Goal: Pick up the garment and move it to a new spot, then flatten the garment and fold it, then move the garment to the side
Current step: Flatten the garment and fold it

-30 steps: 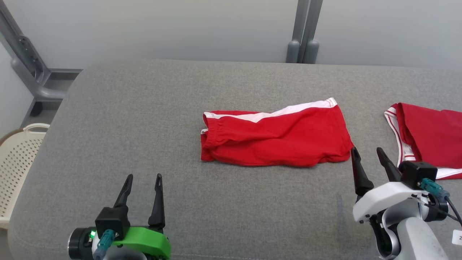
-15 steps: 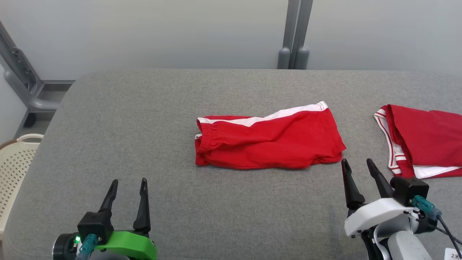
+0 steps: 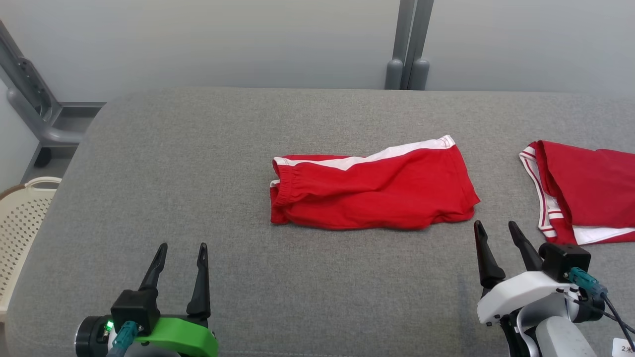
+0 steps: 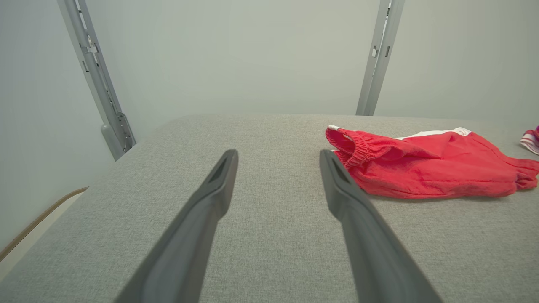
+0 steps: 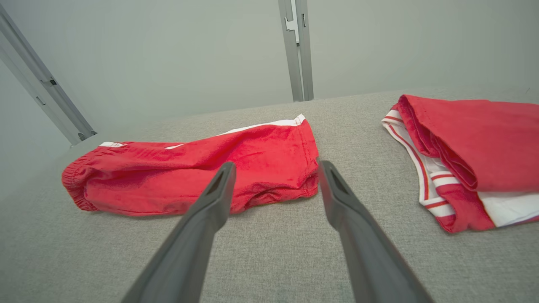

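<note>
Two arms are seen low in the head view, both held just above the grey padded table (image 3: 198, 163) with their fingers pointing towards 12 o'clock. The left gripper (image 3: 183, 246), on a green mount, is placed at 7 o'clock from the middle of the table. Its two fingers are held apart, and bare cloth is seen between them. The right gripper (image 3: 495, 224), on a white mount, is placed at 4 o'clock and tilted slightly towards 11 o'clock. Its two fingers are likewise spread, and nothing is held. Its fingertips are found just beside the near right corner of the red shorts (image 3: 372, 191), and no contact can be made out.

Two red garments are counted. The red shorts are laid at the middle of the table as a wrinkled oblong. The gathered waistband is turned to 9 o'clock, the hem to 3 o'clock, and a white stripe is seen along the far edge. A folded red garment (image 3: 590, 188) with white and red striped trim is laid at 3 o'clock, apart from the shorts and cut off by the edge of the view.

One pale perforated basket (image 3: 22, 223) is seen beyond the table edge at 9 o'clock. One pair of grey posts (image 3: 408, 44) is seen against the wall at 12 o'clock.
</note>
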You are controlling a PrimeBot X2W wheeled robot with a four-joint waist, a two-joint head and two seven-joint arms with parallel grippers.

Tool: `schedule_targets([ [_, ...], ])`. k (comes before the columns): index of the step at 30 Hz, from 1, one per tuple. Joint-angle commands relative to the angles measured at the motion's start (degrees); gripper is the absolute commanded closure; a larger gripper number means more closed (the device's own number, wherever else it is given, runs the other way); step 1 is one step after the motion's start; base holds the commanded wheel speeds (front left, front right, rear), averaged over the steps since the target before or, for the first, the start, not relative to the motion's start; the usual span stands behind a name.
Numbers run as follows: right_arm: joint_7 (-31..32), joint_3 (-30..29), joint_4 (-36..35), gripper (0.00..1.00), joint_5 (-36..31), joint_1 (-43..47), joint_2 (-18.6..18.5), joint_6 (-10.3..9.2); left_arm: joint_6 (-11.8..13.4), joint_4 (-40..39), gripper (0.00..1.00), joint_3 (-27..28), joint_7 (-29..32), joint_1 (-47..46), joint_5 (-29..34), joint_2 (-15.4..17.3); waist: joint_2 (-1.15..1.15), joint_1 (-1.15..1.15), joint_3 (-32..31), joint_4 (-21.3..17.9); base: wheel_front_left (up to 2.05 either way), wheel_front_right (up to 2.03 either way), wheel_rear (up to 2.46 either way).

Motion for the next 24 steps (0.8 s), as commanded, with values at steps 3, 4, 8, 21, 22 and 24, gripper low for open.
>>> schedule_targets([
  [3,0.04,-0.24,0.21,0.00,-0.58,-0.68,-0.22,-0.07,-0.04,0.00,0.00,0.25,-0.16,-0.15,0.24,-0.01,0.00,0.00,0.42,-0.03,0.00,0.00,0.00],
  [4,0.25,-0.13,0.26,0.00,-0.77,-0.74,-0.22,-0.07,0.09,0.10,0.00,0.25,-0.16,-0.21,0.25,0.05,0.00,0.00,0.52,-0.07,0.00,0.00,0.00],
  [8,4.46,1.37,-0.60,0.00,-3.57,-2.53,-0.20,-0.07,0.31,0.15,0.00,0.26,-0.16,-1.07,0.17,0.34,0.00,0.00,1.73,-0.02,0.00,0.00,0.00],
  [21,43.40,-6.31,8.19,0.00,-14.92,-24.39,-0.26,-0.08,-0.83,-0.95,0.00,-1.17,-0.17,-3.89,0.95,0.14,0.00,0.00,7.10,1.88,0.00,0.00,0.00],
  [22,45.15,-6.88,9.65,0.00,-15.63,-25.96,-0.22,-0.08,-1.01,-0.98,0.00,-1.36,-0.16,-4.28,1.03,-0.03,0.00,0.00,7.76,2.34,0.00,0.00,0.00],
  [24,48.88,-10.22,13.48,0.00,-18.58,-29.91,-0.51,-0.08,-1.55,-0.71,0.00,-2.33,-0.17,-5.22,1.40,-0.42,0.00,0.00,9.51,4.07,0.00,0.00,0.00],
])
